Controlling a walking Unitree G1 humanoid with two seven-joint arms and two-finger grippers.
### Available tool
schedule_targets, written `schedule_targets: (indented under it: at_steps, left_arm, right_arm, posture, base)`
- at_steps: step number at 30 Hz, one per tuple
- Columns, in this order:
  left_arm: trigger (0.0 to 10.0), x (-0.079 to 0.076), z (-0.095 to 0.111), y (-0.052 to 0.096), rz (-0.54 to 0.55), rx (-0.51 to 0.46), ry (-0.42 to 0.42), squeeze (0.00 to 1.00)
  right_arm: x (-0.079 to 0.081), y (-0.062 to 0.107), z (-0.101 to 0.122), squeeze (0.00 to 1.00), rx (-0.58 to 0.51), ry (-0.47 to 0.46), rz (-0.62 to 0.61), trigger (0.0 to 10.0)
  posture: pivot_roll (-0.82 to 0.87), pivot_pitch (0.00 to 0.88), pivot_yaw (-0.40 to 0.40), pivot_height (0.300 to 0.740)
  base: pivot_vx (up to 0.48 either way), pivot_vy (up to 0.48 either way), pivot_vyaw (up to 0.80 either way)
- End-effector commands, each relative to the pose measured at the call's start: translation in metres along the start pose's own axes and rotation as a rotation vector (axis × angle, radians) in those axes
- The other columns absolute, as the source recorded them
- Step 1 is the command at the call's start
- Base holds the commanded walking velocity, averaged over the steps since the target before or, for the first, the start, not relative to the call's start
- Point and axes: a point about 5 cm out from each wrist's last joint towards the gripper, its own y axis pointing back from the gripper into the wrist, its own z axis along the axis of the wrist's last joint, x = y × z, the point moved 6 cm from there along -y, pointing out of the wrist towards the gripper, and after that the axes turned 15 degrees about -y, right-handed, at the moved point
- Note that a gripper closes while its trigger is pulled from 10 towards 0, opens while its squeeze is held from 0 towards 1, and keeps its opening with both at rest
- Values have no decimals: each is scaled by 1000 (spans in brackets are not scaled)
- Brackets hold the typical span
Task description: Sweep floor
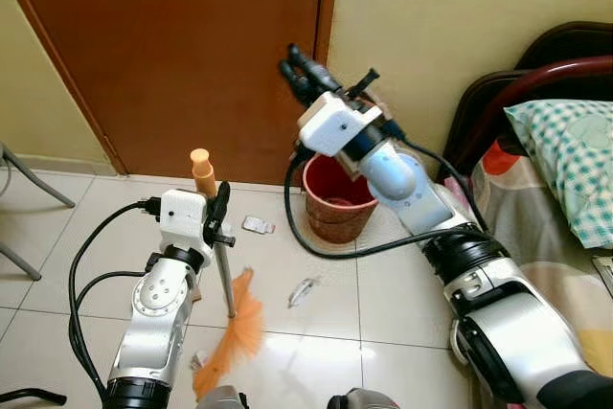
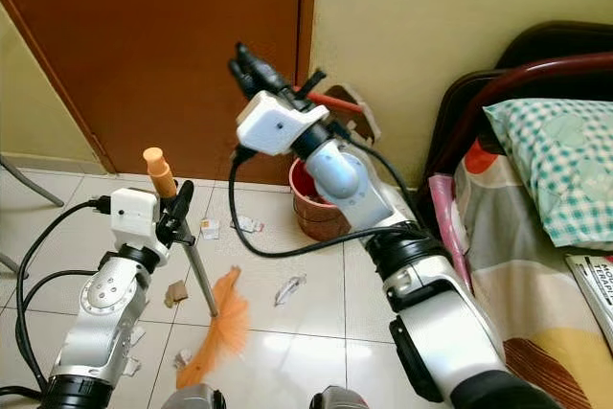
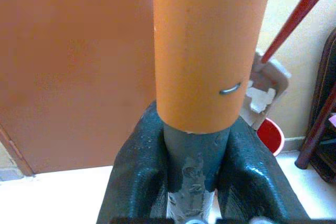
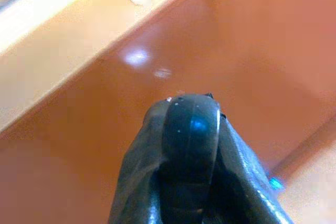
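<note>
My left gripper (image 1: 220,210) is shut on the broom handle (image 1: 204,173), which has an orange grip on top and a grey metal shaft below. In the left wrist view the black fingers (image 3: 136,177) squeeze the grey shaft just under the orange grip (image 3: 207,45). The orange bristles (image 1: 235,332) rest on the white tiles. Scraps of paper (image 1: 303,290) and a wrapper (image 1: 257,226) lie on the floor near the bristles. My right gripper (image 1: 295,67) is raised in front of the brown door, shut with nothing in it.
A red bucket (image 1: 335,198) stands by the wall with a red-handled dustpan (image 2: 356,114) behind it. The brown door (image 1: 172,45) is shut. A bed with a checked pillow (image 1: 570,165) is at the right. Chair legs (image 1: 29,179) stand at the left.
</note>
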Motion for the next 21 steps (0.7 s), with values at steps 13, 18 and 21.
schedule_targets:
  at_steps: [13, 18, 21]
  left_arm:
    - [10000, -2, 5, -4, -13, -10, -6, 0]
    - [10000, -2, 6, -6, -13, -13, -7, 0]
    - [10000, -2, 5, -5, -10, -12, -6, 0]
  right_arm:
    - [25, 11, -3, 0, -15, 52, 112, 10000]
    - [4, 6, 11, 0, -76, 91, 13, 10000]
    - [-44, -10, 52, 0, -209, 22, -189, 10000]
  posture:
    - [31, 48, -39, 740]
    - [34, 43, -41, 740]
    - [33, 42, -41, 740]
  base:
    - [0, 0, 0]
    - [0, 0, 0]
    - [0, 0, 0]
